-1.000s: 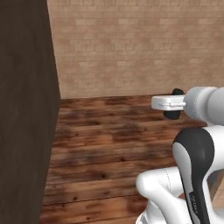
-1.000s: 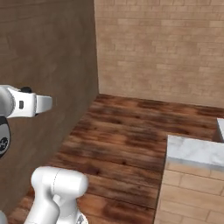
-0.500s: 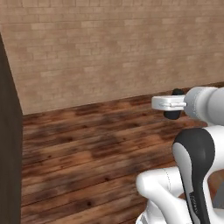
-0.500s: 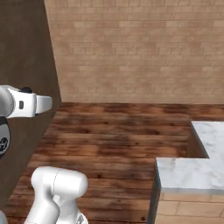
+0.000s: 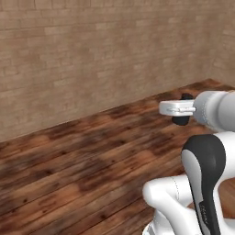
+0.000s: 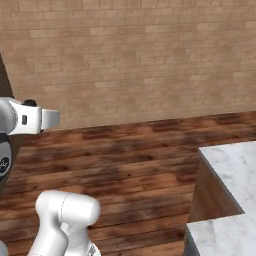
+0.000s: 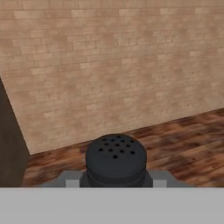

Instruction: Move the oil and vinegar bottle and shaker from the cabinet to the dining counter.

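A simulated kitchen corner with a tan brick wall [image 5: 92,55] and a dark wooden plank floor [image 5: 82,170]. The white robot arm [image 5: 206,183] rises in the foreground of both base views, its forearm stretched level, well above the floor.

In the hand view, the shaker [image 7: 116,159], small and black with a rounded cap dotted with holes, sits at the bottom centre, close against the camera. The tool [image 7: 116,183] is pinching it around the middle; grey finger parts show on either side of it at the bottom of that view. In the left base view the shaker [image 5: 182,110] appears as a dark shape just beyond the pale end of the hand, clear of any surface. It is probably held high and level so that it travels upright and clears furniture on the way.

In the right base view, a white-grey marble table [image 6: 232,185], with a brown side panel beneath its top, juts in from the lower right. Judging by its look, this is the dining counter where the shaker belongs. It lies well apart from the hand, off to the arm's right, so the carry is not yet finished and the shaker is not yet set down.

A dark vertical panel [image 7: 8,144] edges the left of the hand view.
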{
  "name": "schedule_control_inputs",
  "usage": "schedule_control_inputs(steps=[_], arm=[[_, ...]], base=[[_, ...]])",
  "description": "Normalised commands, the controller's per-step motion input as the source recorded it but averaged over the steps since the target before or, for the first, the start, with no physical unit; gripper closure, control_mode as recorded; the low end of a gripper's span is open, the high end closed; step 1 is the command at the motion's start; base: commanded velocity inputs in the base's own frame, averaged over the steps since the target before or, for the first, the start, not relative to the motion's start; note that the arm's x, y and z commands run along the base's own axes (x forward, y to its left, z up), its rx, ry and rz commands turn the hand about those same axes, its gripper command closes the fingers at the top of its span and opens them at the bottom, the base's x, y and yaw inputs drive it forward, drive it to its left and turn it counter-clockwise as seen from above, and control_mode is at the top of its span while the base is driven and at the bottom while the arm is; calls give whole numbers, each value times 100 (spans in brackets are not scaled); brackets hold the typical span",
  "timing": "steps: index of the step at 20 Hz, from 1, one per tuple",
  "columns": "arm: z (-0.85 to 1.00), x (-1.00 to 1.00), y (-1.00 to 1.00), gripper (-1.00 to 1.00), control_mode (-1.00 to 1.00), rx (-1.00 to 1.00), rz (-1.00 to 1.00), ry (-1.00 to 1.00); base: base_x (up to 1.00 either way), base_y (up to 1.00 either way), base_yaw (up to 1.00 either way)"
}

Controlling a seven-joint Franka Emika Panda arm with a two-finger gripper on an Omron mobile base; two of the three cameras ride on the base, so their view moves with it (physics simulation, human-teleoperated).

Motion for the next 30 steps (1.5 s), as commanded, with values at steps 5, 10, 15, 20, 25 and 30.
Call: schedule_control_inputs(steps=[5, 10, 15, 20, 25, 30], arm=[[0, 0, 0, 100, 100, 0, 0, 0], [0, 0, 0, 100, 100, 0, 0, 0], [0, 0, 0, 100, 100, 0, 0, 0], [0, 0, 0, 100, 100, 0, 0, 0], [0, 0, 0, 100, 100, 0, 0, 0], [0, 0, 0, 100, 100, 0, 0, 0]], base=[[73, 30, -42], [69, 31, -45], [67, 34, -46], [65, 35, -48], [64, 37, -50], [67, 38, -46]])
